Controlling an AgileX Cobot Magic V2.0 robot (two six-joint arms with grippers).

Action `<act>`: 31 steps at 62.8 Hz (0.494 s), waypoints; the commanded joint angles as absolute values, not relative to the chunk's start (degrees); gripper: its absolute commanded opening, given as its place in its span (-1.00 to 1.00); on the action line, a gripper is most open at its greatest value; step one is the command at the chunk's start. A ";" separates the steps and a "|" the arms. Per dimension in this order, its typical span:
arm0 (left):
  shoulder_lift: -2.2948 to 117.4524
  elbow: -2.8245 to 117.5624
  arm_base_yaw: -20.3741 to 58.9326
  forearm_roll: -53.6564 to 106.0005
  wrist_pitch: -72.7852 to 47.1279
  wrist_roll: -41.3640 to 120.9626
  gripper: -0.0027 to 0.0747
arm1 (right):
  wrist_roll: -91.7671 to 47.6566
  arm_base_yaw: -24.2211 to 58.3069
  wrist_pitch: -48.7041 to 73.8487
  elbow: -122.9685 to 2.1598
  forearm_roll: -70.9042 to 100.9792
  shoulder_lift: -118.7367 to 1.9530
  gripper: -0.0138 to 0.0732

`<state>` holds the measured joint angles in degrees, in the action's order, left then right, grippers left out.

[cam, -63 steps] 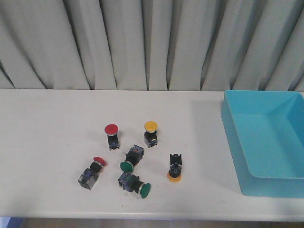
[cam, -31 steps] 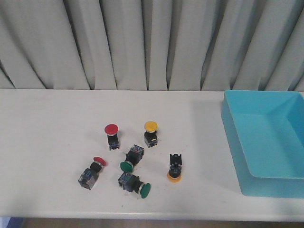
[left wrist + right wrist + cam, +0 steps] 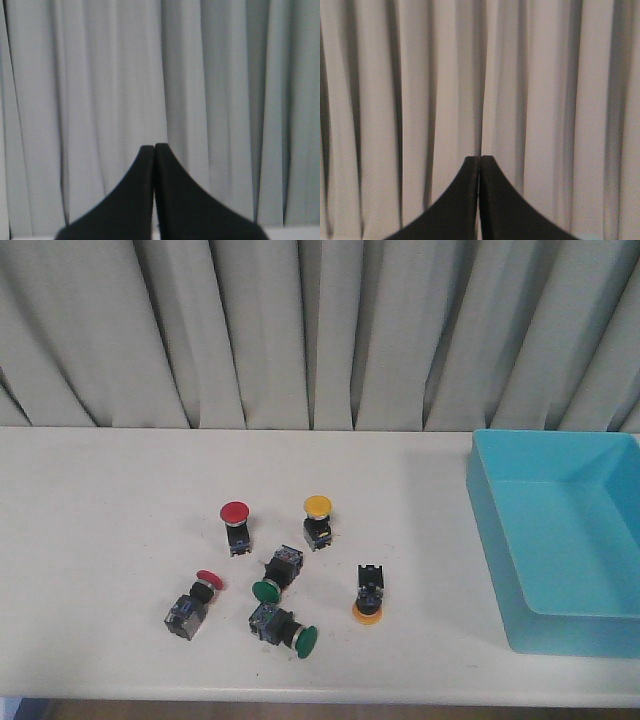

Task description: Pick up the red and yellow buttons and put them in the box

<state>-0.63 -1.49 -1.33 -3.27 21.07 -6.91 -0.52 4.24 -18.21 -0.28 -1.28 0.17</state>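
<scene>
On the white table in the front view stand a red button (image 3: 234,513) and a yellow button (image 3: 318,506), caps up. A second red button (image 3: 209,579) lies on its side at the left of the cluster, and another yellow button (image 3: 367,611) rests cap down at the right. The light-blue box (image 3: 490,530) sits at the table's right, nothing in it. Neither arm shows in the front view. My left gripper (image 3: 154,146) and right gripper (image 3: 480,157) are both shut on nothing, and each wrist view shows mostly curtain behind the black fingers.
Two green-capped switches (image 3: 266,589) (image 3: 304,640) lie among the buttons, near the table's front edge. A grey pleated curtain (image 3: 300,330) hangs behind the table.
</scene>
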 commanded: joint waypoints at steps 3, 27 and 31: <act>6.18 10.40 -1.03 -3.47 30.15 -7.46 -0.95 | -6.85 4.14 -36.49 -12.68 0.53 -7.78 -0.70; 39.54 45.85 -1.03 -6.13 -3.39 -7.29 -0.95 | -9.99 4.27 -12.73 -42.99 0.63 -46.06 -0.70; 42.98 45.79 -1.03 -6.08 -3.13 -7.35 -0.95 | -9.92 4.27 -14.30 -42.87 0.71 -49.02 -0.70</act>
